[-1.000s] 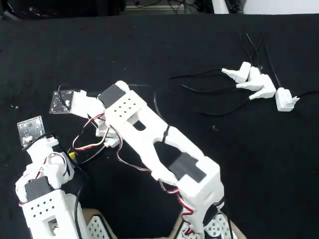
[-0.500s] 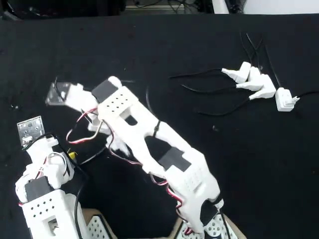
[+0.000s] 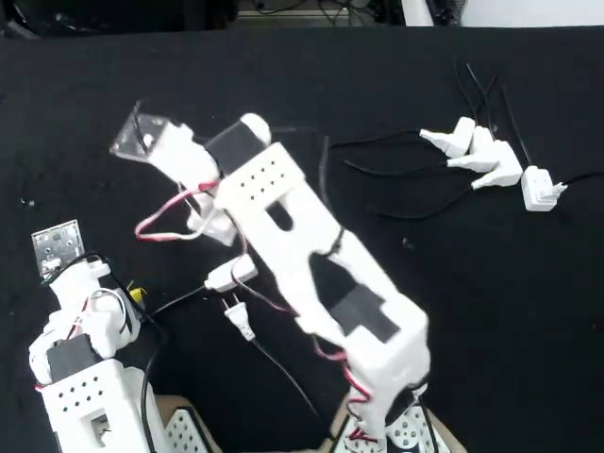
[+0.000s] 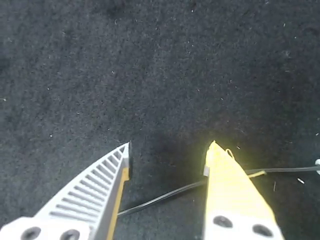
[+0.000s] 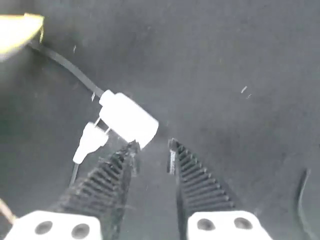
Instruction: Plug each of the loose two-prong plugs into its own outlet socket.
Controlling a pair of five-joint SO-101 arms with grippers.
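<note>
Black table (image 3: 472, 311) bears a plug (image 3: 242, 319), cord (image 3: 283, 377) partly hidden under right arm (image 3: 311, 255); left tool (image 4: 167, 150), right tool (image 5: 150, 147) spread.

Table (image 4: 150, 60): matt blk cloth; plug (image 5: 89, 142): smooth plastic.

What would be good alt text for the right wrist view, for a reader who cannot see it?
The open right gripper hangs over a black table, its fingertips close to a white socket on a black cable. A small white plug lies right beside the socket.
</note>
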